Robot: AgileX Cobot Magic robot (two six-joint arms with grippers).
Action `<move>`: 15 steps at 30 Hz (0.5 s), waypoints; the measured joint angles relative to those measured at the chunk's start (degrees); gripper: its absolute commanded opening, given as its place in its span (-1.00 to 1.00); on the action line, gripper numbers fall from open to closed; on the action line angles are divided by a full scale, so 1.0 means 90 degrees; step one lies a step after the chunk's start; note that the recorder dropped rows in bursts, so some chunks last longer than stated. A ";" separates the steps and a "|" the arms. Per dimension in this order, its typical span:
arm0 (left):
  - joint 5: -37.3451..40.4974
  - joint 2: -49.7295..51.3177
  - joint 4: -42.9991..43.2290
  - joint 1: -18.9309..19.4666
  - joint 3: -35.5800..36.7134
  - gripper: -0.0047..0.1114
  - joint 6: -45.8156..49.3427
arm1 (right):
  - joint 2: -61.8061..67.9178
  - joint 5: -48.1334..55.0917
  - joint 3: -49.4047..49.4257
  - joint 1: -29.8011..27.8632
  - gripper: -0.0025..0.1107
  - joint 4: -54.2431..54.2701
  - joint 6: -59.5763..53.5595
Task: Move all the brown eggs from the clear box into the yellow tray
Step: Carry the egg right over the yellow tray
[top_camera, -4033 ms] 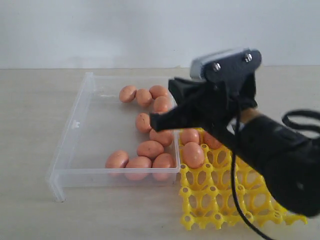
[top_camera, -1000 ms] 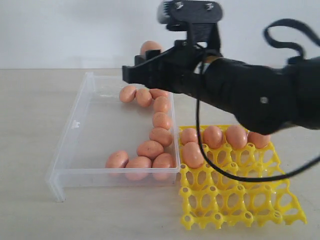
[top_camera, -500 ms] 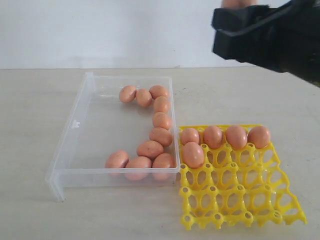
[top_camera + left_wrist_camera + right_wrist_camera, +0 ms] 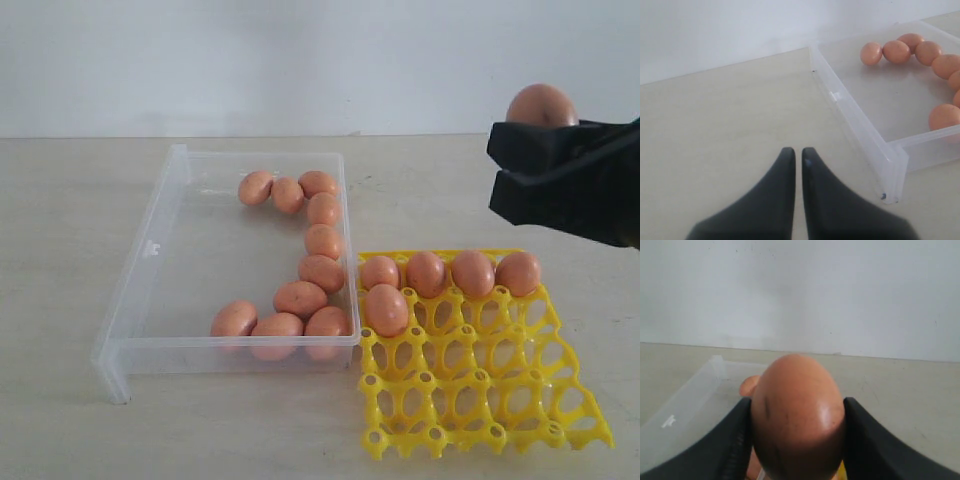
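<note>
My right gripper (image 4: 500,174) is shut on a brown egg (image 4: 541,103) and holds it high above the far right of the yellow tray (image 4: 480,400). The right wrist view shows that egg (image 4: 798,415) pinched between both black fingers (image 4: 715,450). Several brown eggs (image 4: 323,272) lie along the right side and near wall of the clear box (image 4: 150,250). Several more eggs (image 4: 425,273) fill the tray's far row, and one (image 4: 386,309) sits in the second row at the left. My left gripper (image 4: 795,152) is shut on nothing, above bare table beside the box (image 4: 860,120).
The box and tray stand side by side on a pale wooden table (image 4: 60,200). A white wall (image 4: 300,60) runs behind it. Most of the tray's cells (image 4: 470,370) hold nothing. The box's left half (image 4: 200,260) holds no eggs.
My right gripper has carried the egg from above the box's far edge across to the right and now sits high over the tray's far right corner. Eggs in box and tray have not moved.
</note>
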 measured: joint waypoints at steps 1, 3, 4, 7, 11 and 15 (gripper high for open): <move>0.0000 0.0000 0.0000 0.0000 0.0000 -0.85 0.0000 | 0.0000 0.0057 0.0025 0.0000 -0.96 0.0015 0.0000; 0.0000 0.0000 0.0000 0.0000 0.0000 -0.85 0.0000 | 0.0000 0.0217 0.0036 0.0000 -0.96 0.0027 -0.0012; 0.0000 0.0000 0.0000 0.0000 0.0000 -0.85 0.0000 | 0.0000 0.0288 0.0036 0.0000 -0.96 0.0027 -0.0026; 0.0000 0.0000 0.0000 0.0000 0.0000 -0.85 0.0000 | -0.0014 0.0426 0.0036 0.0000 -0.96 0.0027 -0.0127; 0.0000 0.0000 0.0000 0.0000 0.0000 -0.85 0.0000 | -0.0014 0.0455 0.0036 0.0000 -0.96 0.0027 -0.0239; 0.0000 0.0000 0.0000 0.0000 0.0000 -0.85 0.0000 | -0.0014 0.0455 0.0036 0.0000 -0.96 0.0027 -0.0263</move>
